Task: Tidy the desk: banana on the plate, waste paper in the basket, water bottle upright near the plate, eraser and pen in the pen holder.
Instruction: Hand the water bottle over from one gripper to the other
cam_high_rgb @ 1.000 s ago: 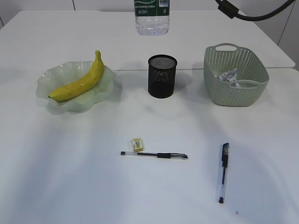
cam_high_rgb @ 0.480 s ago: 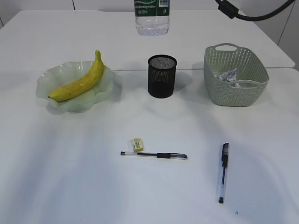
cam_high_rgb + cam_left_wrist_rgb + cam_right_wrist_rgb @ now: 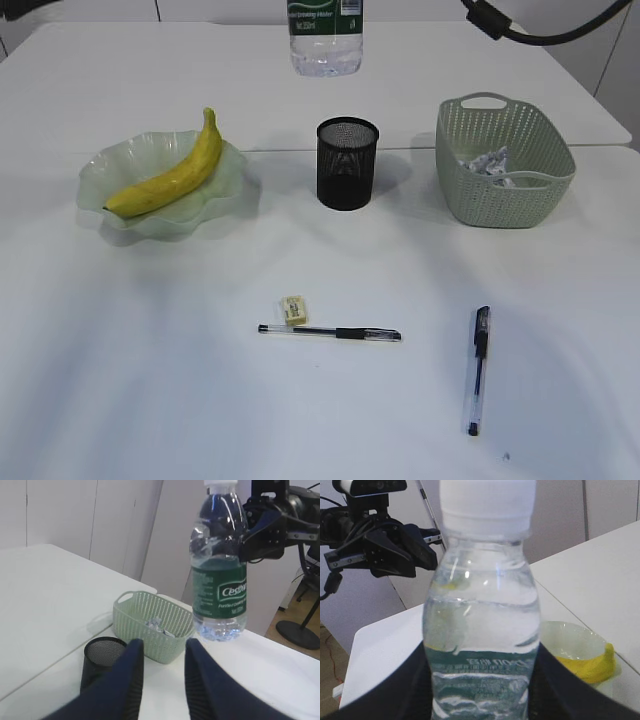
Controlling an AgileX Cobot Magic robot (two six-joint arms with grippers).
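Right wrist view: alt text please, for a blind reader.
The right gripper holds an upright clear water bottle with a white cap, filling the frame. Behind it, the banana lies on the plate, and the other arm shows at upper left.

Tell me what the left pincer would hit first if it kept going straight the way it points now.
Probably the basket: in the left wrist view it sits dead ahead of the open, empty left pincer. The pen holder lies just left of that line and the water bottle right of it. Depth is hard to judge.
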